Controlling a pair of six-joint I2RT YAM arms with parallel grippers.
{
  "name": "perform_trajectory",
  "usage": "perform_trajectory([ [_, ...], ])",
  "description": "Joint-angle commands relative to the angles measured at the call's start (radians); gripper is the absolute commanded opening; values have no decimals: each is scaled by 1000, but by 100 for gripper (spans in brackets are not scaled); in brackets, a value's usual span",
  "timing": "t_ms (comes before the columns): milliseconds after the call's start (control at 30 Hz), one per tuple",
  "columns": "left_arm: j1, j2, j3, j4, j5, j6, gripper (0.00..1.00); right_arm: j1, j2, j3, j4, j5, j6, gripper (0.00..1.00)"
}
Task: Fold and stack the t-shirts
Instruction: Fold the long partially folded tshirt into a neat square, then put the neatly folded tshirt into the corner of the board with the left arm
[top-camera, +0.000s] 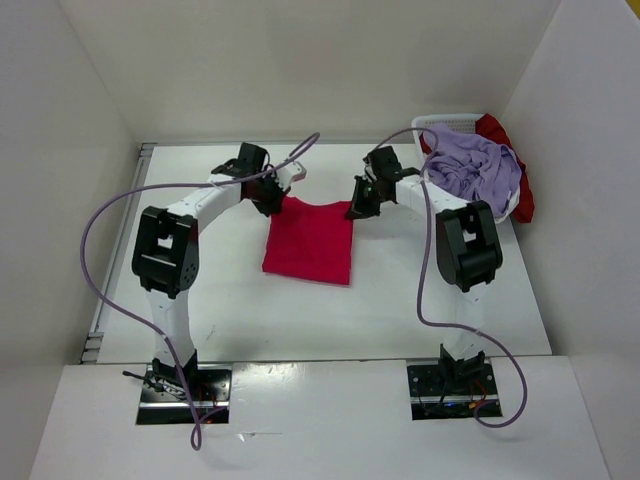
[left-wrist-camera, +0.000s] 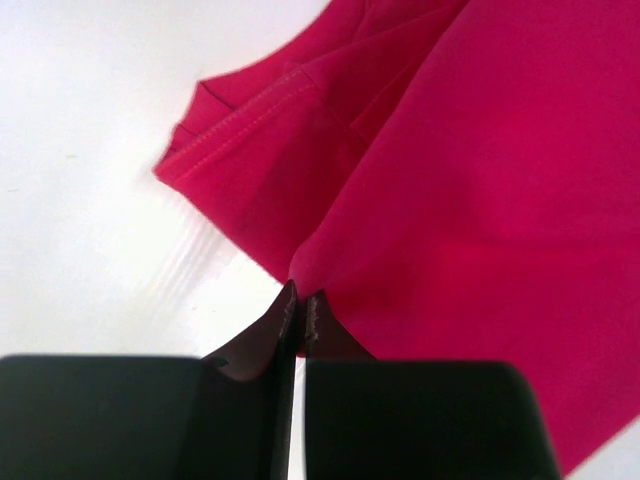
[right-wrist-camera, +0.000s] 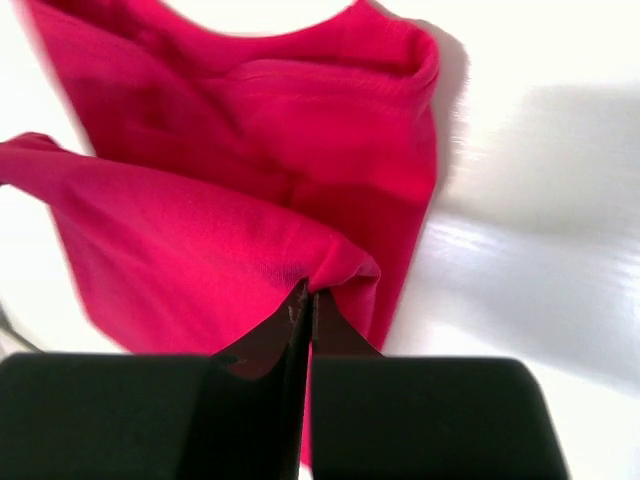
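With left gripper pinches far-left corner of magenta-pink t-shirt, with right gripper far-right corner; lavender t-shirt, dark red t-shirt in basket.

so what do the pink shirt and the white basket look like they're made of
The magenta shirt: soft matte knit cloth, likely cotton jersey; it drapes in folds and its hem shows stitching. The white basket: probably rigid plastic; its thin rim holds a smooth, stiff curve, though clothes hide most of it.

- we're seeing the folded t-shirt lying on the table, left gripper and right gripper at its far corners
- other t-shirts are sitting in the basket, far right
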Motion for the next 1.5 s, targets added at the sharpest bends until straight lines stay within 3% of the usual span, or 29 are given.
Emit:
perform_trajectory([
  [0, 48, -98, 67, -4, 76, -28, 0, 7, -138, 63, 26, 32, 19, 0],
  [133, 48, -70, 100, -4, 76, -28, 2, -2, -41, 152, -10, 23, 10, 0],
  [367, 57, 48, 147, 25, 30, -48, 14, -21, 133, 305, -20, 14, 19, 0],
  [433, 68, 91, 178, 34, -1, -57, 18, -21, 206, 385, -20, -12, 10, 12],
  [467, 68, 118, 189, 34, -14, -83, 22, -21, 231, 447, -20, -23, 10, 28],
  [533, 77, 145, 228, 45, -66, -104, 39, -21, 295, 518, -49, 9, 1, 33],
  [633, 98, 192, 287, 45, -154, -155, 46, -21, 319, 638, -93, 102, -10, 36],
  [700, 98, 206, 345, 45, -194, -188, 58, -21, 331, 707, -133, 152, -10, 36],
  [733, 118, 215, 380, 45, -285, -198, 68, -21, 255, 694, -142, 257, -49, 27],
  [933, 118, 157, 357, 45, -277, -216, 70, 13, 152, 533, -98, 268, -73, 11],
  [1067, 127, 73, 325, -2, -190, -226, 70, 22, 63, 343, -31, 241, -63, 11],
  [1133, 128, 25, 232, -22, -3, -209, 72, 22, 26, 287, -20, 232, -54, 13],
  [1167, 128, -7, 198, -38, 48, -209, 74, 22, -9, 240, -6, 232, -54, 19],
  [1233, 128, -7, 154, -81, 141, -235, 78, 22, -37, 201, 3, 221, -54, 23],
  [1467, 175, 115, 78, -145, 316, -347, 78, 22, -151, 65, 3, 221, -63, 29],
])
